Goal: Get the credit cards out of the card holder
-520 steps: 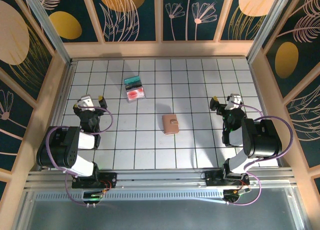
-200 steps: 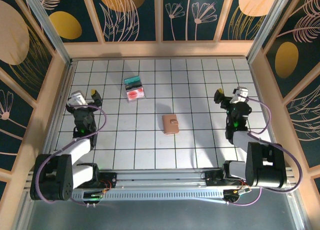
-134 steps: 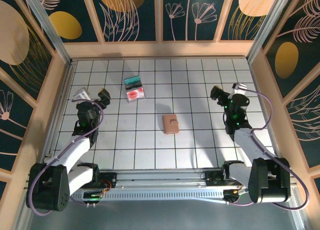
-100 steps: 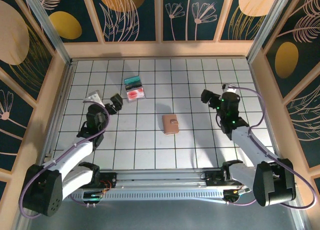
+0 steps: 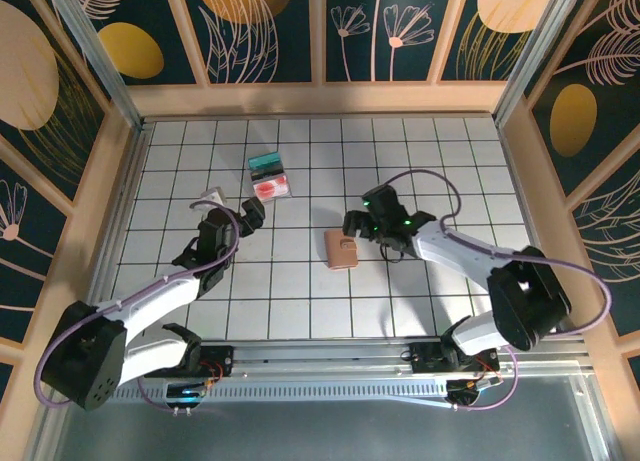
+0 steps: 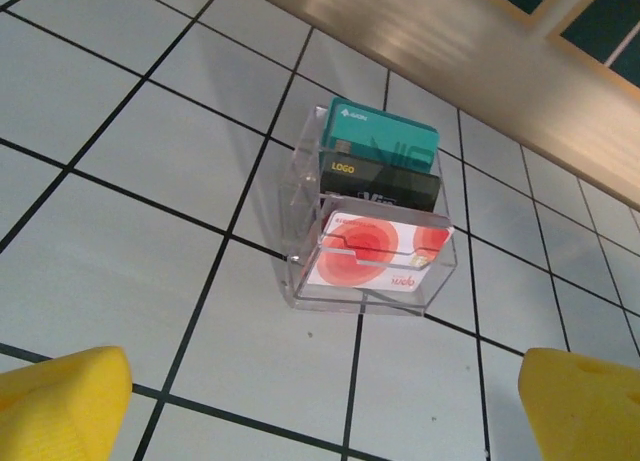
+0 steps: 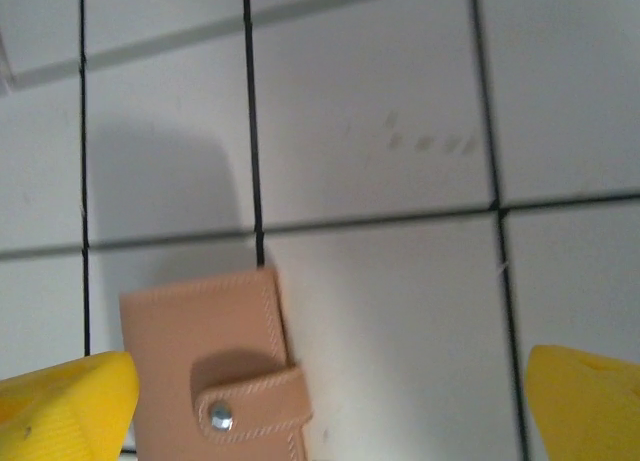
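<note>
I'm hovering the right gripper (image 5: 362, 213), jaws wide apart, just beyond the holder (image 5: 341, 248); it's lying lengthwise toward me.

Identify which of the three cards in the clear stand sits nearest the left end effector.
The red-and-white card, in the front slot; the dark card stands behind it and the teal card rearmost.

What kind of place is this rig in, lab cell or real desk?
Most likely a lab test cell: a white gridded table, boxed in by patterned wall panels, with two arms bolted to a metal rail.
</note>
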